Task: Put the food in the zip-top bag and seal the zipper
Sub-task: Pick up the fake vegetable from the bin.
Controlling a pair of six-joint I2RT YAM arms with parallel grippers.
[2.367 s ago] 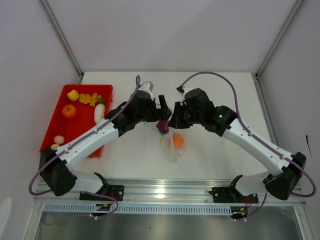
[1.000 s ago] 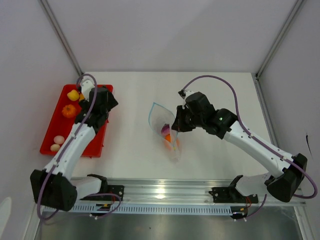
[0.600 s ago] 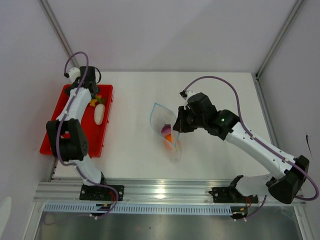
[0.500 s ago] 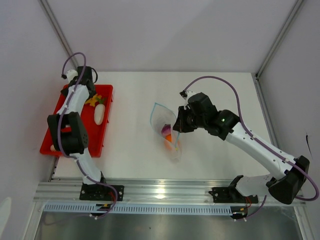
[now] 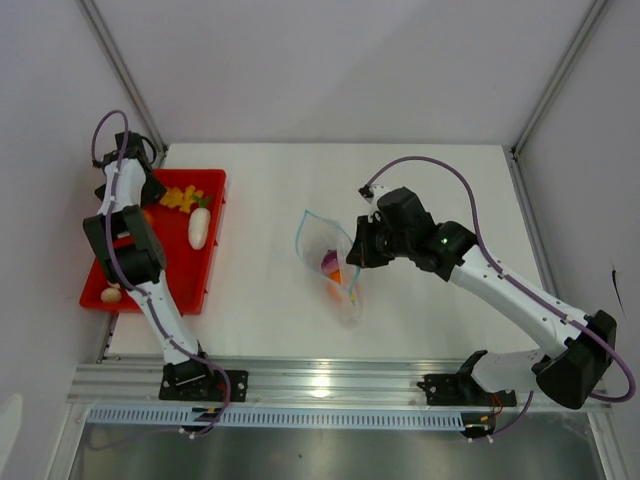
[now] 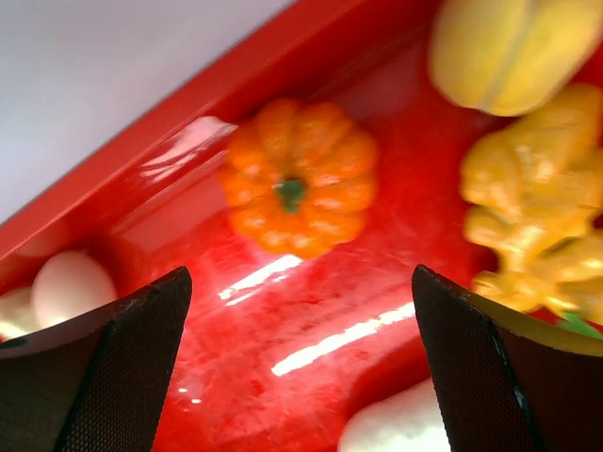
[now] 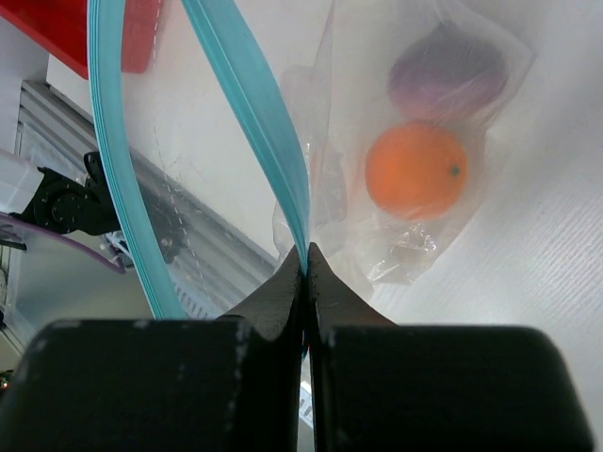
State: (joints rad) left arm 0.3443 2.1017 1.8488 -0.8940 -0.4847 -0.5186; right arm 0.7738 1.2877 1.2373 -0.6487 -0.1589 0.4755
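The white table (image 5: 450,180) carries everything: the red tray (image 5: 185,285) sits at its left side and the zip-top bag (image 5: 340,295) near the middle, well apart from the tray. The bag's body lies on the table while its mouth is lifted and bowed open. I judge this is so my other arm can drop pieces in without the plastic folding shut. Two pieces of food are inside already, an orange (image 7: 415,169) and a purple piece (image 7: 443,71), side by side low in the bag. The rest waits in the tray: a pumpkin (image 6: 297,179), a yellow pepper (image 6: 509,47), a knobbly yellow cluster (image 6: 537,217), a white piece (image 6: 405,428) and a pale egg (image 6: 71,287) toward one end. The zipper (image 7: 250,122) stands parted into two teal bands. My right claw (image 7: 304,259) is pinched fully together on one of those bands, and that grip holds the mouth up. My left claw (image 6: 297,281) hangs over the tray spread as wide as it goes, gripping nothing and touching nothing. The pumpkin lies just ahead of it, between the two fingers, so I take that as my next pick; sealing is a long way off.
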